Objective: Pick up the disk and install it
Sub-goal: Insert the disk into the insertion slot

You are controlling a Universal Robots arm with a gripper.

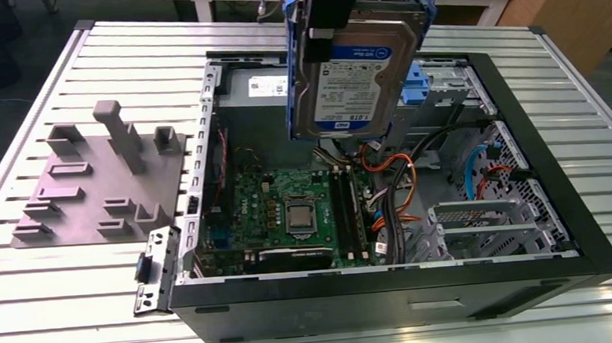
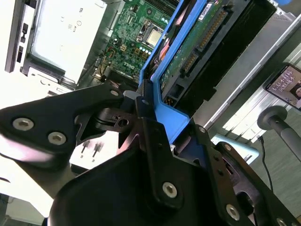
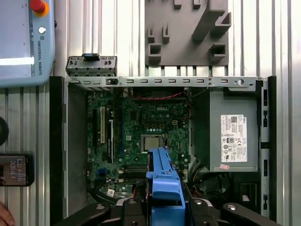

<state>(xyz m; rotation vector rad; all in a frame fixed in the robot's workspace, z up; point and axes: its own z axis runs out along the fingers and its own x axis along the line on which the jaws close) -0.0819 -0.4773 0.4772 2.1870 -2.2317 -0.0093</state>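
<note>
The disk point(image 1: 354, 78) hangs upright above the open computer case point(image 1: 560, 229), its white label with a blue band facing the exterior camera. My gripper point(image 1: 326, 37) is shut on its upper end, a black finger lying over the blue side rail. In the second wrist view the fingers point(image 2: 149, 123) clamp the blue rail, and the disk point(image 2: 207, 42) shows its green circuit board side. In the first wrist view the disk's blue rail point(image 3: 164, 181) sticks out from the gripper point(image 3: 164, 209), over the motherboard point(image 3: 141, 127).
Inside the case are the grey power-supply box point(image 3: 233, 136), orange and blue cables point(image 1: 400, 174) and a metal drive cage point(image 1: 487, 225). A blue latch point(image 1: 419, 83) sits behind the disk. A grey fixture plate point(image 1: 97, 182) lies at the exterior view's left. A pendant point(image 3: 23, 42) lies beside the case.
</note>
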